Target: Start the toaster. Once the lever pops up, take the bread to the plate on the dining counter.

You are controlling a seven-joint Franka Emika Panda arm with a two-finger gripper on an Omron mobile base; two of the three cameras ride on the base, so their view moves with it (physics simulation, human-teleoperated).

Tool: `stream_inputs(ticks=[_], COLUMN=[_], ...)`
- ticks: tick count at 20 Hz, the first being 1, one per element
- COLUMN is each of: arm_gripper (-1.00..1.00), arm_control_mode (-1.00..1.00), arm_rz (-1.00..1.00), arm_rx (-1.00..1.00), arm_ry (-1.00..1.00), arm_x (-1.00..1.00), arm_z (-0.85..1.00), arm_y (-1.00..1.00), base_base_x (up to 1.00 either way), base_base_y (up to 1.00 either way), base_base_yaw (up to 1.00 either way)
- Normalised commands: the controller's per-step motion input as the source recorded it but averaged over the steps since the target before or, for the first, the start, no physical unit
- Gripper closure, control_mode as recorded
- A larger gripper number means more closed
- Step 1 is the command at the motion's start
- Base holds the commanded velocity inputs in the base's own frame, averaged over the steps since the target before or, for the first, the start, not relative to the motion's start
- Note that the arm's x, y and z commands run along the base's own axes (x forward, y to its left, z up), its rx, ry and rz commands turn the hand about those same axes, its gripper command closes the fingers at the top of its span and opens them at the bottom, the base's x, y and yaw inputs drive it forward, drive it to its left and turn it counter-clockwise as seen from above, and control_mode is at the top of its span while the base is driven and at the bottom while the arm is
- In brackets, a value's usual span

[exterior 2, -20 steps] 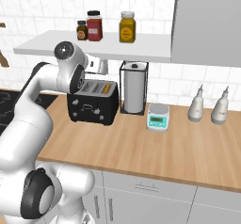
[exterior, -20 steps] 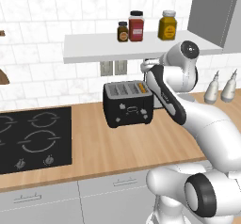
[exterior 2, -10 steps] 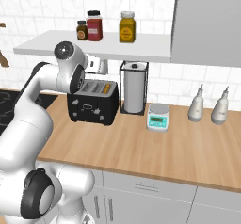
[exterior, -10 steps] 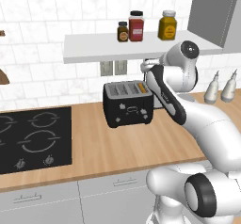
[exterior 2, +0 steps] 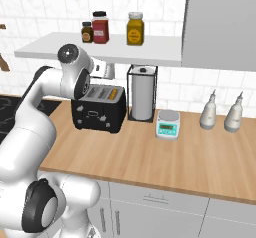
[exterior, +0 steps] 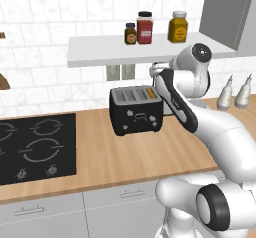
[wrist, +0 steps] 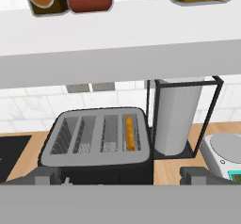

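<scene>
1 bread (wrist: pixel 130 133) edge-up in toaster (wrist: pixel 96 140) rightmost slot, hand (wrist: pixel 120 177) open above.

Glossy white arm (exterior: pixel 220 127), dark joints

We see the black toaster (exterior: pixel 137 113) standing on the wooden worktop, close to the wall under the white shelf. It has a grey top with four slots (small white knobs dot its front). The bread (wrist: pixel 130 133) sits down in one end slot.
</scene>
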Motion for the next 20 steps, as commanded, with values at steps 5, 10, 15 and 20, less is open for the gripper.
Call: stream_inputs(ticks=[5,10,15,20], arm_gripper=[-1.0,-1.0,-1.0,-1.0], arm_control_mode=[-1.0,-1.0,-1.0,-1.0], arm_rz=[0.0,0.0,0.0,0.0], arm_rx=[0.0,0.0,0.0,0.0], arm_ry=[0.0,0.0,0.0,0.0], arm_x=[0.0,0.0,0.0,0.0], arm_z=[0.0,0.0,0.0,0.0], arm_y=[0.0,0.0,0.0,0.0], base_base_x=[0.0,0.0,0.0,0.0], base_base_y=[0.0,0.0,0.0,0.0], base_base_yaw=[0.0,0.0,0.0,0.0])
